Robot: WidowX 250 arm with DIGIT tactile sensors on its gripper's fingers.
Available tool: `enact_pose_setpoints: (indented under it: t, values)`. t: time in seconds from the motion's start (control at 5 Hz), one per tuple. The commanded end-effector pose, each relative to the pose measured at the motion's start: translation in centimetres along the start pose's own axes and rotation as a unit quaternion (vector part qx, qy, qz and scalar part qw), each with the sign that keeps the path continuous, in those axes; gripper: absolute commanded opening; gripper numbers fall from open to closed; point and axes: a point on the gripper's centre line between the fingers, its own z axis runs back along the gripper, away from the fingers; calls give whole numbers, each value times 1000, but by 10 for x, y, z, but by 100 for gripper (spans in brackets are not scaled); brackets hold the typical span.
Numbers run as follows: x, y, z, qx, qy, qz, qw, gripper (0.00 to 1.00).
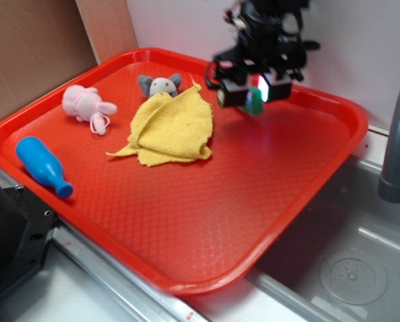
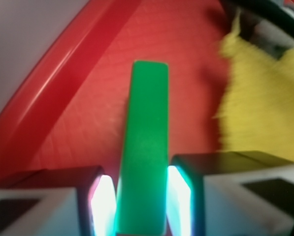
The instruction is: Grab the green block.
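The green block [image 1: 254, 102] is a small dark-green brick held between my gripper's [image 1: 254, 92] two fingers, lifted above the far part of the red tray [image 1: 220, 201]. In the wrist view the green block [image 2: 144, 147] runs lengthways between the two lit finger pads [image 2: 103, 204], which press on both its sides. My gripper [image 2: 142, 206] is shut on it. The block hangs over the tray near its far rim, to the right of the yellow cloth.
A yellow cloth [image 1: 171, 127] lies mid-tray, partly over a grey plush toy [image 1: 161, 85]. A pink plush toy [image 1: 86, 102] and a blue bottle [image 1: 42, 164] lie at the left. A steel sink [image 1: 347, 261] with a grey faucet pipe [image 1: 397, 134] is at the right.
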Motion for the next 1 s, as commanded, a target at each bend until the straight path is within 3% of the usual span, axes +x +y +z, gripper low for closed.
enact_pose_setpoints:
  t: [0.0,0.2,0.6,0.8]
  values:
    - [23,53,83,-96,47,-93,990,0]
    - [27,90,106,-83,65,-176,979,0]
    - [25,150,130,-129,36,-226,965,0]
    - [24,150,125,-109,38,-205,972,0]
